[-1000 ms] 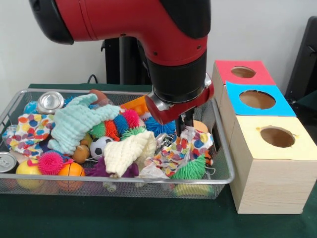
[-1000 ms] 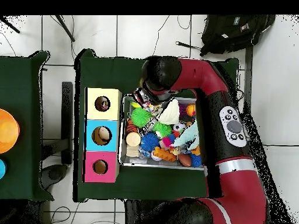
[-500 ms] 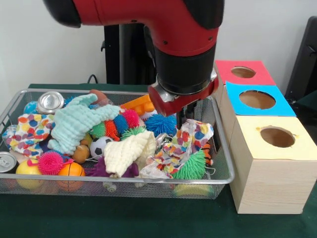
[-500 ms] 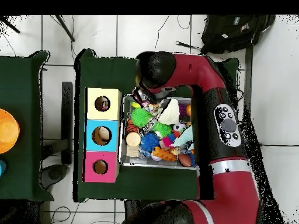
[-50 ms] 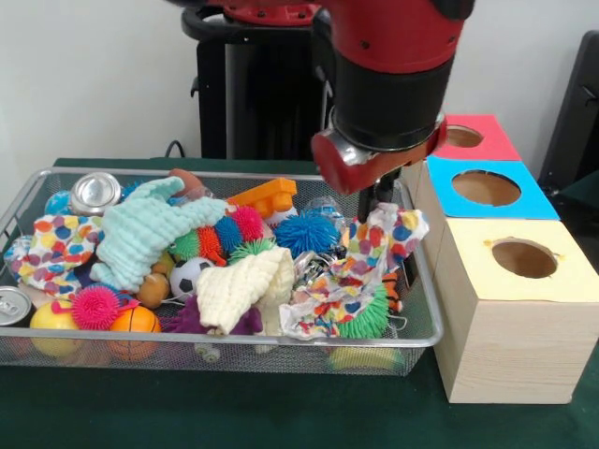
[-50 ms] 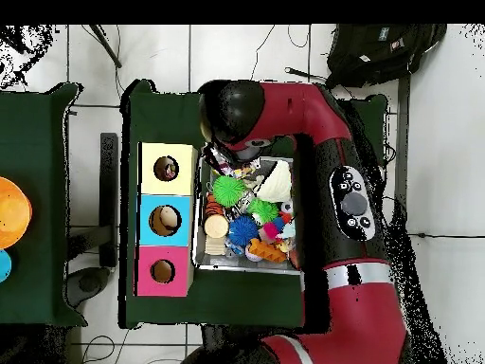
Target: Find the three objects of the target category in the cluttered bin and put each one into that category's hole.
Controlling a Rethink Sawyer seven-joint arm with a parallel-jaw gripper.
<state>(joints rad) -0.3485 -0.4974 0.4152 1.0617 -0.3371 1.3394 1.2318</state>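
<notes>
My gripper [image 5: 379, 210] hangs over the right end of the wire bin [image 5: 423, 281], shut on a corner of a white cloth with coloured dots [image 5: 374, 248]. That cloth is pulled up at its top; its lower part still drapes over a green spiky ball [image 5: 367, 318]. To the right stand three wooden boxes with round holes: red [image 5: 459, 137], blue [image 5: 487, 187] and yellow [image 5: 524, 257]. In the overhead view the arm's wrist [image 6: 232, 109] hides the gripper beside the yellow box [image 6: 166, 168].
The bin holds a mint cloth [image 5: 140, 229], a cream cloth [image 5: 239, 285], a second dotted cloth [image 5: 56, 245], two cans [image 5: 94, 192], spiky balls [image 5: 304, 232], an orange ball [image 5: 136, 320], a small soccer ball [image 5: 190, 274] and an orange block [image 5: 267, 196].
The gripper has risen and moved right toward the boxes, drawing the dotted cloth's corner up with it. The blue spiky ball behind it now shows fully.
</notes>
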